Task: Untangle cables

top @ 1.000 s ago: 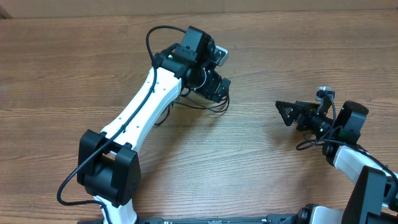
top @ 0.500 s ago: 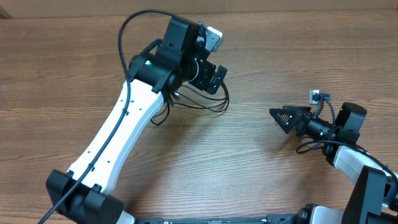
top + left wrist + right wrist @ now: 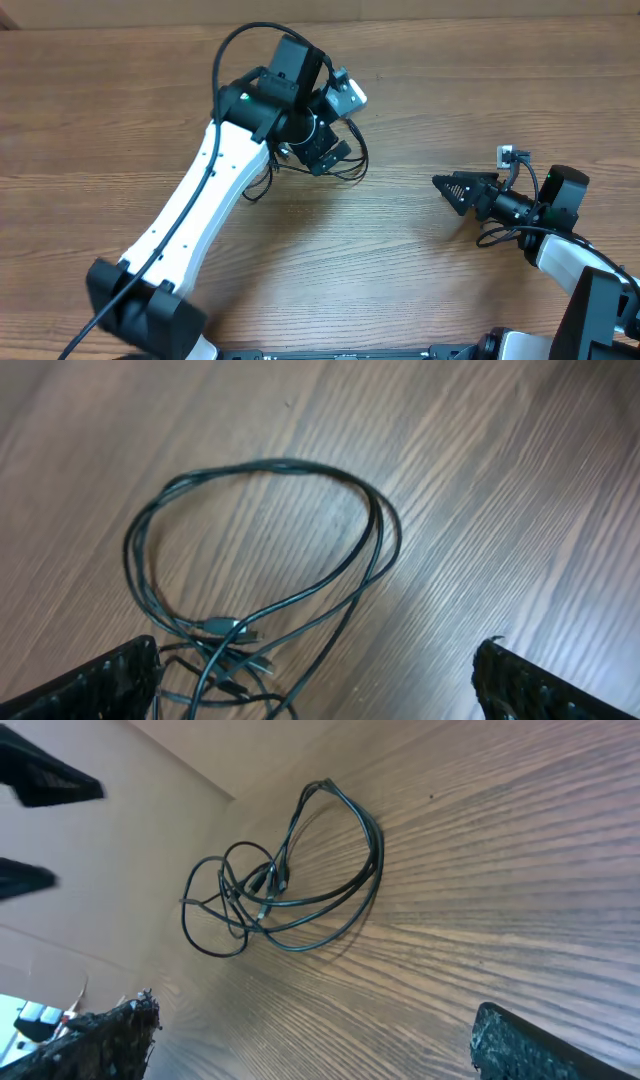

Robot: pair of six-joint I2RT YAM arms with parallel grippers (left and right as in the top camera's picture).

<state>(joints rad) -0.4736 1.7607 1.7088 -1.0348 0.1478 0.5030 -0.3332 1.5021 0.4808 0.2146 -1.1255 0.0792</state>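
The cables [image 3: 357, 160] lie in one loose tangle on the wooden table [image 3: 450, 90], left of the middle and towards the far side, partly hidden under the left gripper [image 3: 330, 155]; curved loops show to the right of it and to its lower left from overhead. In the left wrist view the cables [image 3: 225, 630] form a wide loop of several thin black strands running side by side, with small plug ends crossing in a knot at the near left; the left gripper [image 3: 320, 655] hangs over them with its jaws spread wide and nothing pinched; both fingers are well above the knot and touch no strand. The right gripper [image 3: 450, 188] sits well apart, on the right side of the table, pointing left towards the tangle; its jaws are spread too and hold nothing. In its wrist view the right gripper [image 3: 315, 1020] frames the cables [image 3: 262, 880] farther off, flat on the wood, as overlapping loops.
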